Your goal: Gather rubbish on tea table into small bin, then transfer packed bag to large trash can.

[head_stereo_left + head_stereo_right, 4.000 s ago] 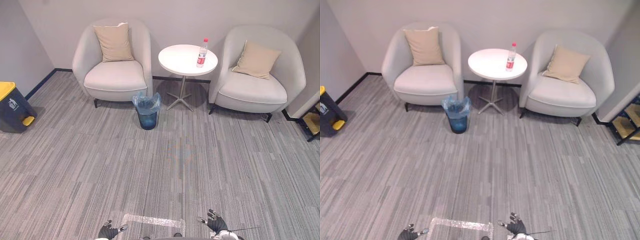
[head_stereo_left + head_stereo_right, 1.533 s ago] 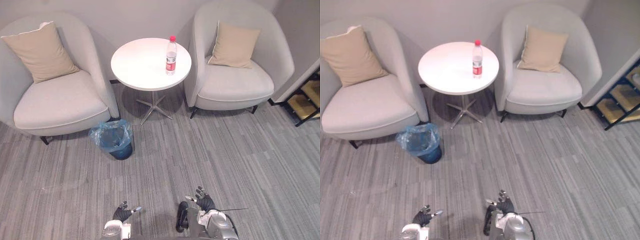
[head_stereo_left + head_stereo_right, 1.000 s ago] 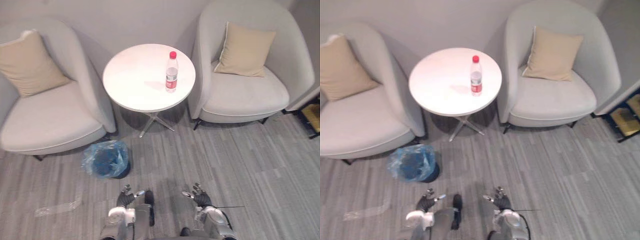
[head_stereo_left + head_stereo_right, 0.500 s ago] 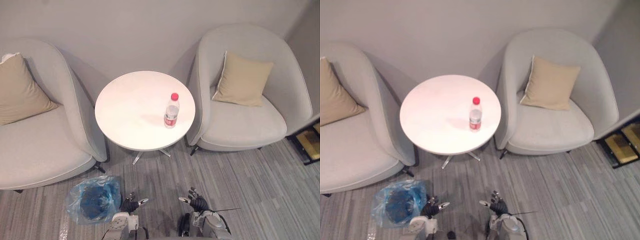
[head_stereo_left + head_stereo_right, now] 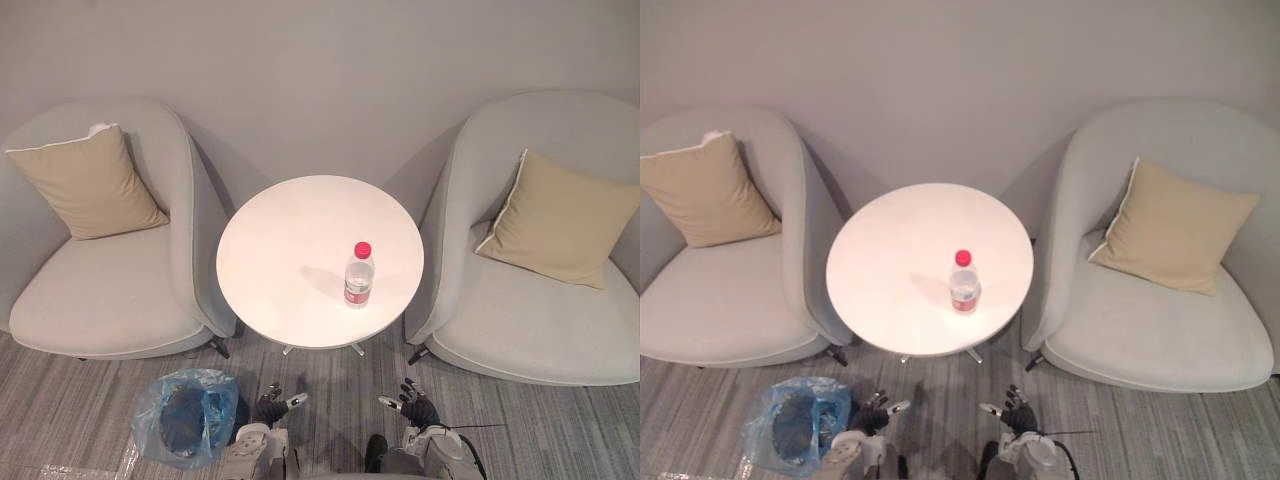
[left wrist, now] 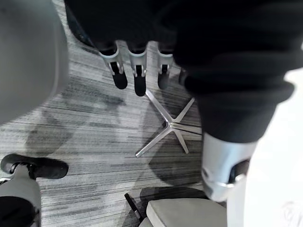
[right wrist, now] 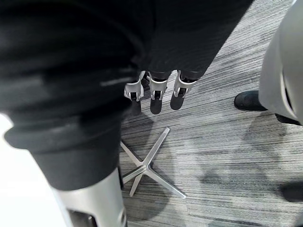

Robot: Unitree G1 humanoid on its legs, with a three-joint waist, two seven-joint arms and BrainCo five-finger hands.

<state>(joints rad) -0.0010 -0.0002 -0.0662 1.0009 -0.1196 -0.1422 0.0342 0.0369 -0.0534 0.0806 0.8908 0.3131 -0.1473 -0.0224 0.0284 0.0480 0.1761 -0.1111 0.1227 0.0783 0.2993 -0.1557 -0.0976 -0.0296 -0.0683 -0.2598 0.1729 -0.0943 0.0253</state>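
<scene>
Bottle upright on tea table, long axis vertical, left hand and right hand below, fingers relaxed, empty

Bare table around bottle, left armchair and right armchair close beside

From the head, two eyes side by side, steeply down onto the same tabletop; from each wrist, close and low past the fingers at one star-shaped table base.
</scene>
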